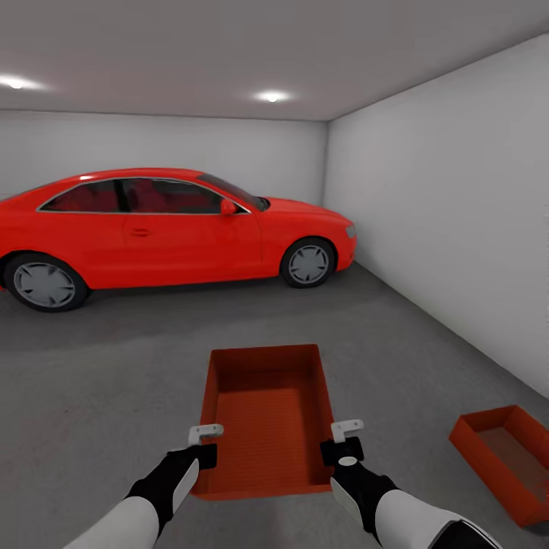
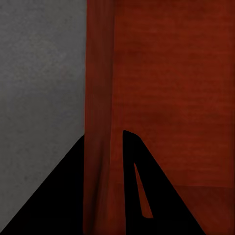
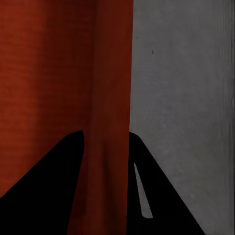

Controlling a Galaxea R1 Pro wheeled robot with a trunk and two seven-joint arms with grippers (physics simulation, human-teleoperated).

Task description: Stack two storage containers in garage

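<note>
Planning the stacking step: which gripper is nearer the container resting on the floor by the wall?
Right. The right gripper grips the held container's right wall, on the floor container's side; the left gripper grips the opposite wall, farther away.

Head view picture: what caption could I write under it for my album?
Both grippers, left and right, hold an orange-red bin in the garage, near a red car.

The held storage container [image 1: 267, 415] looks like matt orange-red plastic, its bottom finely ribbed; the second container [image 1: 503, 457], to its right, has the same dull finish; the floor [image 1: 107, 366] is rough, mottled grey concrete; the car [image 1: 168, 225] beyond is glossy red paintwork; walls [image 1: 457, 213] are plain and matt.
</note>
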